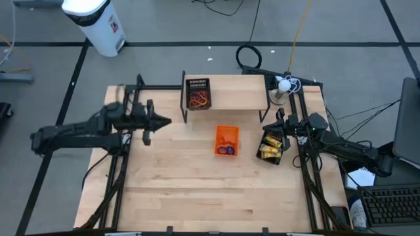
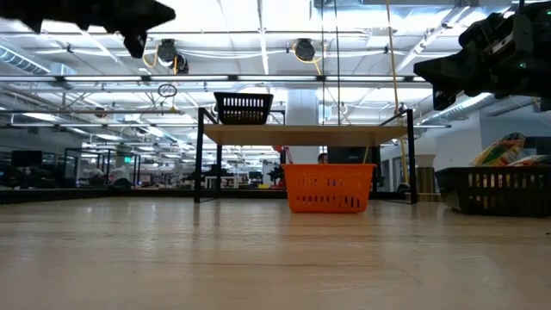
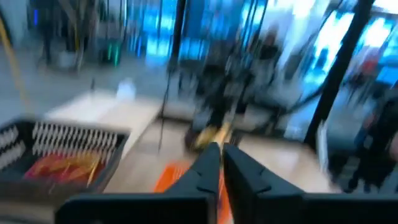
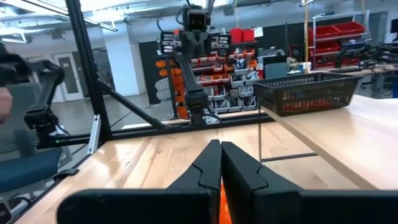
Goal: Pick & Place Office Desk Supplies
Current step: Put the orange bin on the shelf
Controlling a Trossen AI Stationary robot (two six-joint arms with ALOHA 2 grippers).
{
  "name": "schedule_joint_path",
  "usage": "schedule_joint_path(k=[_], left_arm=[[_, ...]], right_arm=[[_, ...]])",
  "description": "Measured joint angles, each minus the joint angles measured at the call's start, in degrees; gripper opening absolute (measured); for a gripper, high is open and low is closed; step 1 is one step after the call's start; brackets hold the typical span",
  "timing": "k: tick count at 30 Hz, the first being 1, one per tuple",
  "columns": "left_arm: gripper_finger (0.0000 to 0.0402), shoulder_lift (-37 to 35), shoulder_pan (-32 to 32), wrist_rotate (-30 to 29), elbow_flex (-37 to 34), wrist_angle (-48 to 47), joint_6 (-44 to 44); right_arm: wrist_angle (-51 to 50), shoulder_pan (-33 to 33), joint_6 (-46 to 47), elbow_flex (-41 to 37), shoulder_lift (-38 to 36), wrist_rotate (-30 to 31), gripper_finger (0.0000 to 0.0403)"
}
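From above, the left gripper [image 1: 165, 121], pressed together and empty, hangs left of the shelf's black basket [image 1: 198, 94] of rubber bands [image 1: 199, 100]; the low view shows it high over bare table [image 2: 258, 258]; the right gripper [image 1: 281, 120], likewise closed, hovers over the dark basket [image 1: 272, 145] of yellow packets [image 1: 269, 148].

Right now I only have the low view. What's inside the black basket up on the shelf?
Observer: The black basket holds a tangle of red and orange rubber bands.
Operator: And the orange basket?
Observer: The orange basket has small purple and blue rings at one end.
Operator: Is either gripper carrying anything?
Observer: No. The left gripper and right gripper both look shut and empty in their wrist views.
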Motion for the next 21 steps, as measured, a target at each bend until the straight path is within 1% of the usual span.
schedule_joint_path(k=[1, 3, 7, 9, 11, 14, 17, 19, 21], left_arm=[[0.0012, -1.38, -0.5, -0.11, -3.2, 5.47, -0.82], [0.0012, -3.46, -1.79, -3.22, -8.08, 10.51, -1.32], [0.0003, -7.52, -6.64, -13.4, -15.18, 14.14, 1.02], [0.0004, -8.81, -8.84, -17.24, -17.8, 14.76, 1.95], [0.0002, -9.95, -10.43, -19.59, -19.19, 13.66, 2.88], [0.0002, -11.72, -11.66, -21.05, -19.53, 11.29, 5.01], [0.0002, -14.42, -11.24, -21.85, -19.53, 10.28, 7.92], [0.0001, -16.24, -9.72, -20.02, -19.53, 9.67, 9.19], [0.0001, -17.76, -7.66, -16.08, -19.53, 8.67, 8.8]], right_arm=[[-0.02, 0.31, 0.0, 0.0, 0.0, 0.04, 0.0001], [0.01, 0.96, 0.0, 0.01, 0.0, 0.18, 0.0001], [0.2, 1.99, 0.0, 0.02, 0.0, 0.34, 0.0001], [-0.15, 2.54, 0.95, 0.0, 0.0, 0.37, 0.0001], [-0.14, 2.94, 2.12, 0.0, 0.02, 0.31, 0.0001], [0.02, 3.25, 2.42, 0.0, 0.02, 1.13, 0.0001], [0.78, 3.25, 3.44, 0.0, 0.0, 2.88, 0.0001], [1.33, 3.43, 4.29, 0.0, 0.02, 3.06, 0.0001], [2.34, 3.8, 4.51, 0.01, 0.02, 3.07, 0.0]])
